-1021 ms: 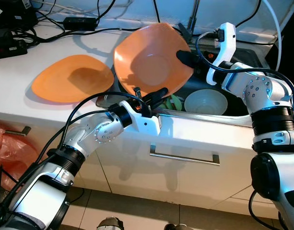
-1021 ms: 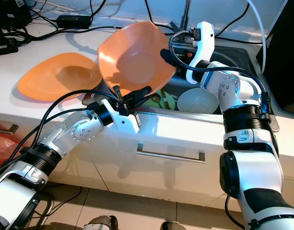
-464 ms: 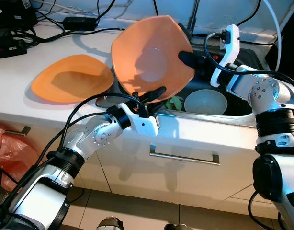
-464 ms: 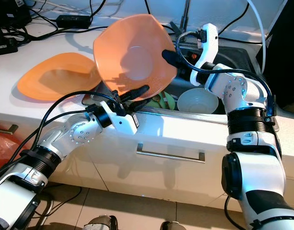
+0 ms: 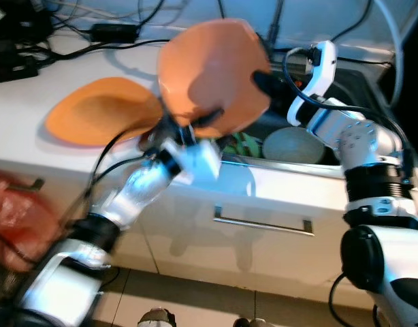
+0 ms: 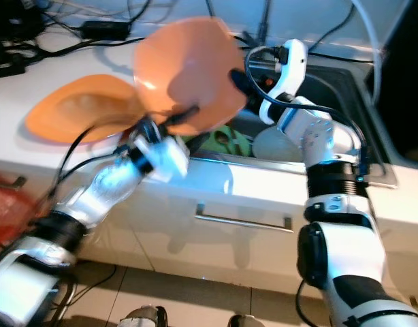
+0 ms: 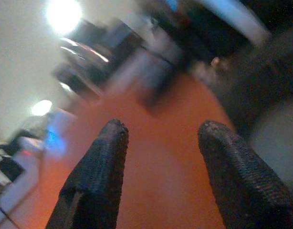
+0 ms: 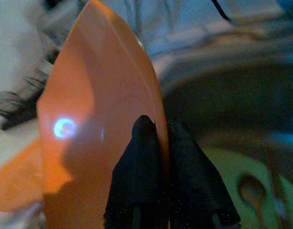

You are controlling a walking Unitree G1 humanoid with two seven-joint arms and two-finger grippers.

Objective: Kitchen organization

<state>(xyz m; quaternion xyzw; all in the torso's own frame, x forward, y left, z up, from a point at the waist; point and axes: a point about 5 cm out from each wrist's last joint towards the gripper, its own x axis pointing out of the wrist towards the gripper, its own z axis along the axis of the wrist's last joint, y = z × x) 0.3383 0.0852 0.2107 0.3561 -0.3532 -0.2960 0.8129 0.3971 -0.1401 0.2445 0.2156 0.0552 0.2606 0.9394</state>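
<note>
**Orange plate held on edge above the sink**

A white kitchen counter (image 5: 93, 153) runs across the scene, with black cables along its far edge and a dark sink (image 5: 345, 88) set into it on the right. Below the counter, a white drawer front carries a long metal handle (image 5: 262, 225).

The largest item is an orange plate (image 5: 212, 71), tilted steeply on edge above the left rim of the sink. The right gripper (image 5: 262, 82) pinches the plate's right rim; in the right wrist view its two black fingers (image 8: 141, 176) press against either face of the thin edge. The left gripper (image 5: 205, 122) sits at the plate's near lower edge, blurred. In the left wrist view its fingers (image 7: 96, 179) stand spread apart, with the orange surface showing between them.

A second orange plate (image 5: 100, 116) lies flat on the counter, left of the held one and partly behind it.

Inside the sink, a pale bowl (image 5: 294, 144) sits toward the near right. Just left of it lies a green dish (image 6: 226, 142), under the held plate.
</note>
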